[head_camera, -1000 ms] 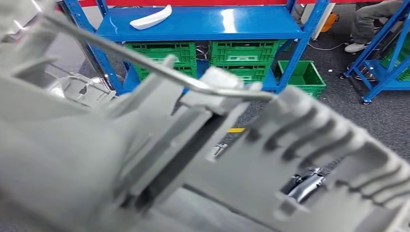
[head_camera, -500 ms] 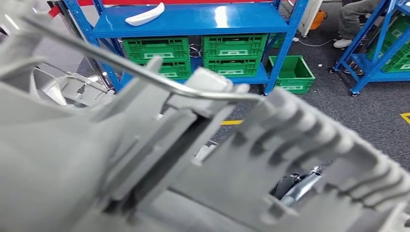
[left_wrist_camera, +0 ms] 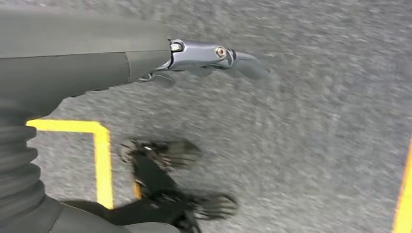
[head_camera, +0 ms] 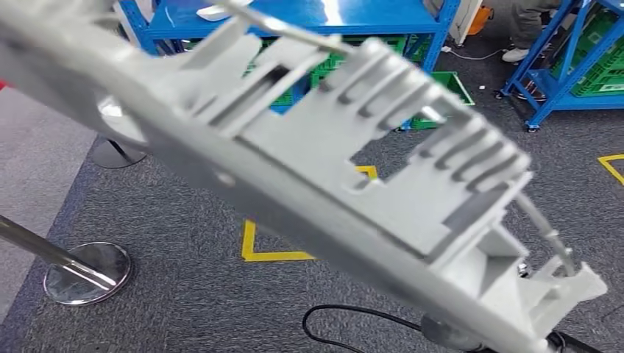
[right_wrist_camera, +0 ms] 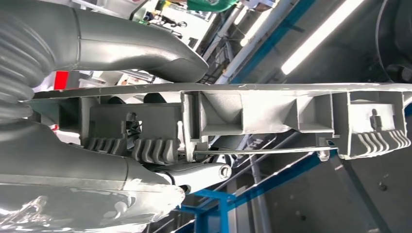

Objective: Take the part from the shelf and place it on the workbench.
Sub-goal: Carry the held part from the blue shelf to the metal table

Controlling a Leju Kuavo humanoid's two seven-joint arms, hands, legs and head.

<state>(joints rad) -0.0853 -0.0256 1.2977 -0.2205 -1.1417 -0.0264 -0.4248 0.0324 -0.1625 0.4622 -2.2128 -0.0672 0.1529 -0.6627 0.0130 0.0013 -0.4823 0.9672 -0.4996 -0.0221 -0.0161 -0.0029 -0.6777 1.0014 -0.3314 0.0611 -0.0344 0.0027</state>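
From the head camera I see the part (head_camera: 309, 169) slung across the frame, a long grey ribbed moulding running from upper left to lower right, held high and close to the lens and a little blurred. A thin metal rod (head_camera: 541, 228) runs along its far end. Behind it is the blue shelf (head_camera: 383, 18) with another pale piece (head_camera: 213, 11) lying on it and green crates (head_camera: 449, 92) under and beside it. Below the part I get grey carpet, yellow floor tape (head_camera: 250, 246), a chrome post base (head_camera: 88, 271) and a black cable (head_camera: 353, 315).

The right wrist camera gives me what the head view hides: my right hand (right_wrist_camera: 121, 121) on the part (right_wrist_camera: 272, 109). The thick grey thumb (right_wrist_camera: 141, 46) lies along one face of its flat edge, and the fingers (right_wrist_camera: 160, 187) come up under the ribbed side, so the part is clamped between them near one end. The rest of it juts out past the hand, unsupported, rod (right_wrist_camera: 257, 151) alongside.

The left wrist camera looks down at carpet and tape. My left hand (left_wrist_camera: 160, 60) hangs there with nothing in it; one finger (left_wrist_camera: 214, 56) points out straight, and I can't make out how the others lie.
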